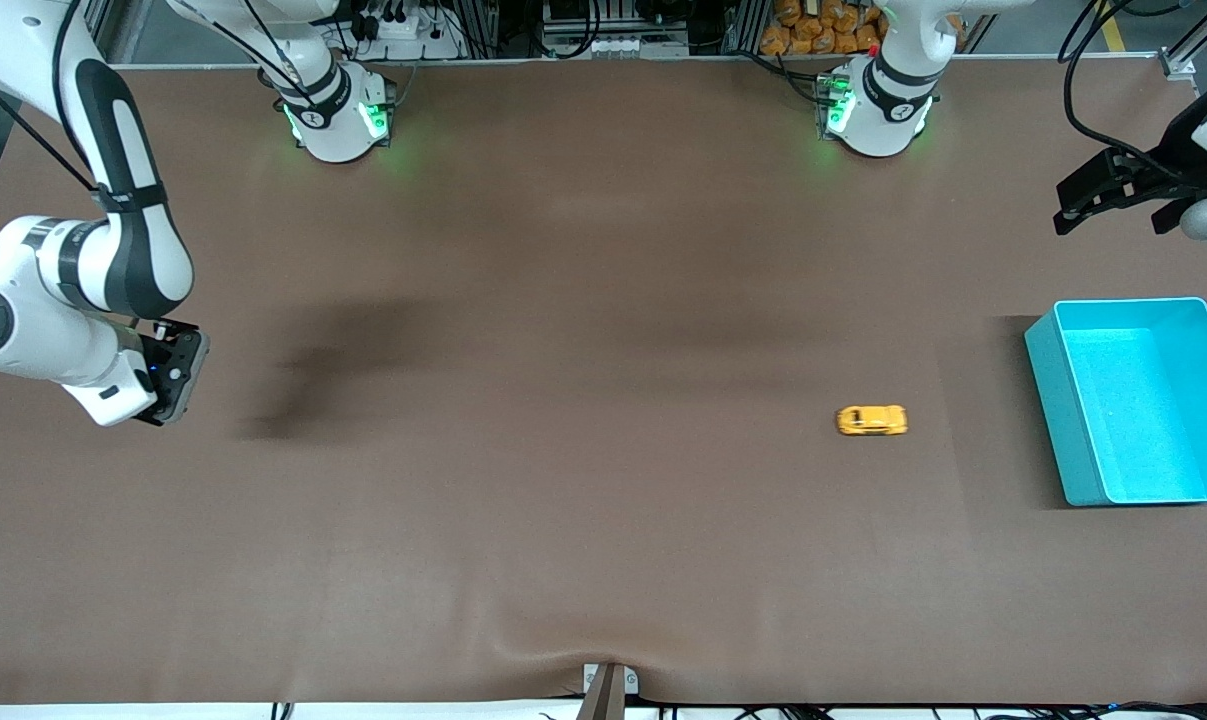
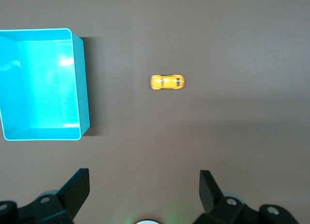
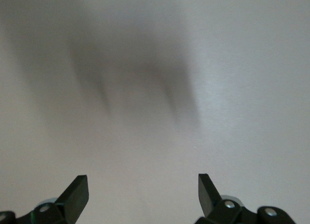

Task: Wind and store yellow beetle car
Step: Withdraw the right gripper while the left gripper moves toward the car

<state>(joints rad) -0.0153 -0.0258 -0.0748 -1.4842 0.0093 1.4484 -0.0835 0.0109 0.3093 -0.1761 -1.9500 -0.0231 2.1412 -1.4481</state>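
The tiny orange-yellow beetle car (image 1: 872, 420) is sitting untouched right of centre in the front view, beside the teal plastic bin (image 1: 1053, 410). The left gripper (image 2: 144, 191), fingers spread, is hovering at upper right and needs to descend onto the car; the right gripper (image 3: 143, 191), also spread, is moving at the frame's left edge.

Open tabletop (image 1: 563, 500) all around yellow beetle car (image 1: 871, 420), teal bin (image 1: 1133, 400) well apart beside it

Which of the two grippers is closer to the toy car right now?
The left gripper, open above the table near the teal bin; the yellow beetle car shows only in its wrist view. The right gripper is moving.
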